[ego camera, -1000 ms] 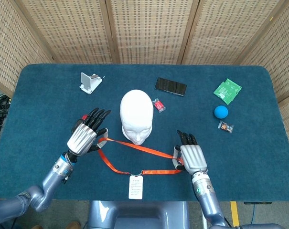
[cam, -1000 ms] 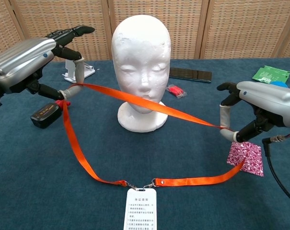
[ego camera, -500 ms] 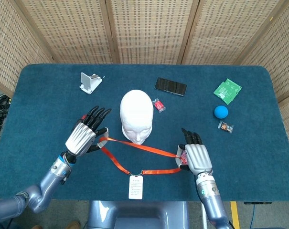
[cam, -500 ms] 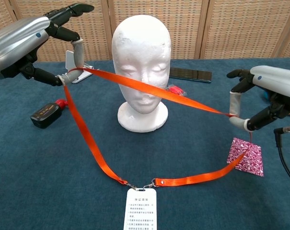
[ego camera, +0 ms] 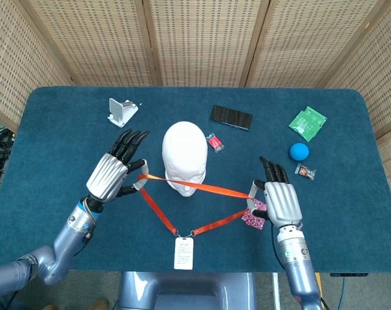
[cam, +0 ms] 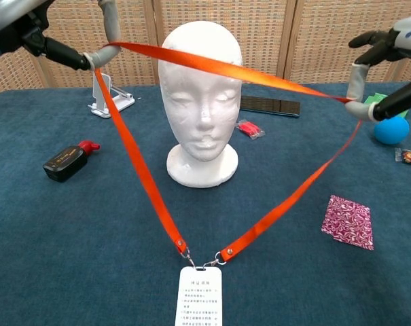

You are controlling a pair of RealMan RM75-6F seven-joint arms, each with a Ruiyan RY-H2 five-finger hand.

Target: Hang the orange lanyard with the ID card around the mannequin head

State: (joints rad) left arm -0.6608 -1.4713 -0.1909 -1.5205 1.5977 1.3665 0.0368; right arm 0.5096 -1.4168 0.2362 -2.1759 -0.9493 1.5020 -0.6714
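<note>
The white mannequin head (ego camera: 185,157) (cam: 202,102) stands upright mid-table. The orange lanyard (ego camera: 211,189) (cam: 232,68) is stretched in a wide loop, its top strap running across the forehead in the chest view. My left hand (ego camera: 115,173) (cam: 69,37) pinches the strap left of the head between thumb and a finger, the other fingers spread. My right hand (ego camera: 278,200) (cam: 388,64) pinches the strap right of the head, at about the same height. Both sides slope down to the clips, where the white ID card (ego camera: 183,252) (cam: 201,297) lies by the table's front edge.
A black-and-red device (cam: 70,160) lies at the left and a patterned pouch (cam: 348,222) (ego camera: 254,217) at the right. Behind are a white phone stand (ego camera: 123,111), a black phone (ego camera: 231,117), a red packet (ego camera: 214,142), a green packet (ego camera: 307,123), a blue ball (ego camera: 299,152) and a small wrapper (ego camera: 305,171).
Both hands have risen and moved apart, lifting the strap from chin level to forehead height. The loop has tightened into a triangle and the card has stayed in place.
</note>
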